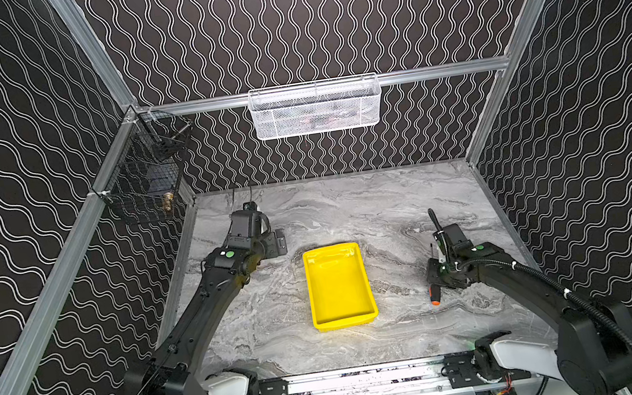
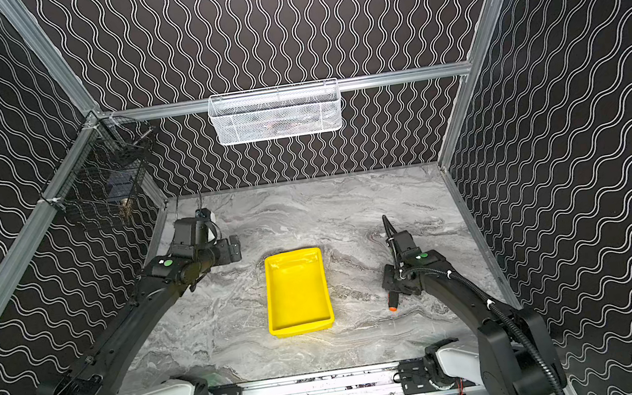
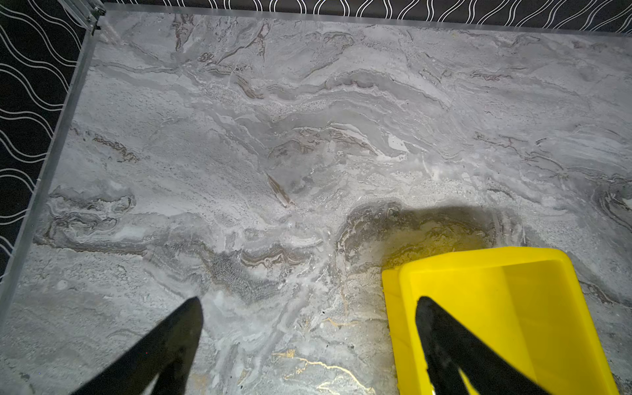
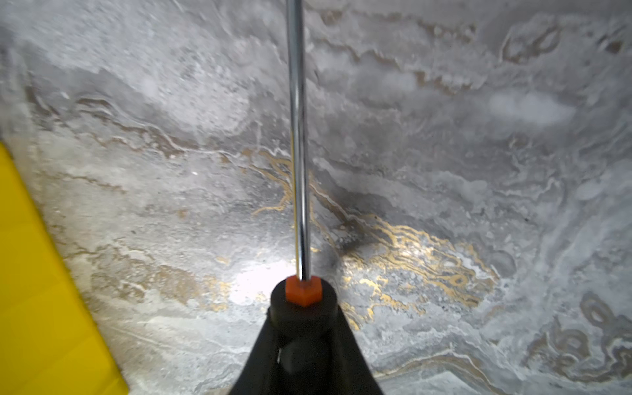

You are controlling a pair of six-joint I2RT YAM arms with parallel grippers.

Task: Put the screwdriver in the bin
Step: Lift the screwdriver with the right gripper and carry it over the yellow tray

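1. Looking across both top views, we are finding the screwdriver [image 1: 432, 294] lying on the marbled surface [image 1: 349, 210] to the right of the bin [image 1: 337, 288]. It is well outside the bin, with its thin shaft pointing toward the back wall and its orange cap at the opposite end. The right fingers [image 1: 439, 278] are sitting on its handle, though from up here we are not making out how they are closed. The left fingers [image 1: 280, 244] are hovering behind and left of the bin, apart from it.
2. In the left wrist view, we are seeing the left fingers [image 3: 164, 345] spread wide and released, with bare surface [image 3: 273, 136] showing between them. One fingertip is showing in front of a corner of the bin [image 3: 547, 307].
3. In the right wrist view, we are seeing the right fingers [image 4: 254, 362] holding the black handle of the screwdriver [image 4: 299, 154] clenched between them. Its orange collar and shiny shaft are running straight ahead over the surface. A yellow edge of the bin [image 4: 34, 273] is showing off to one side, apart from the tool. We are not managing to tell whether the screwdriver is touching the surface.
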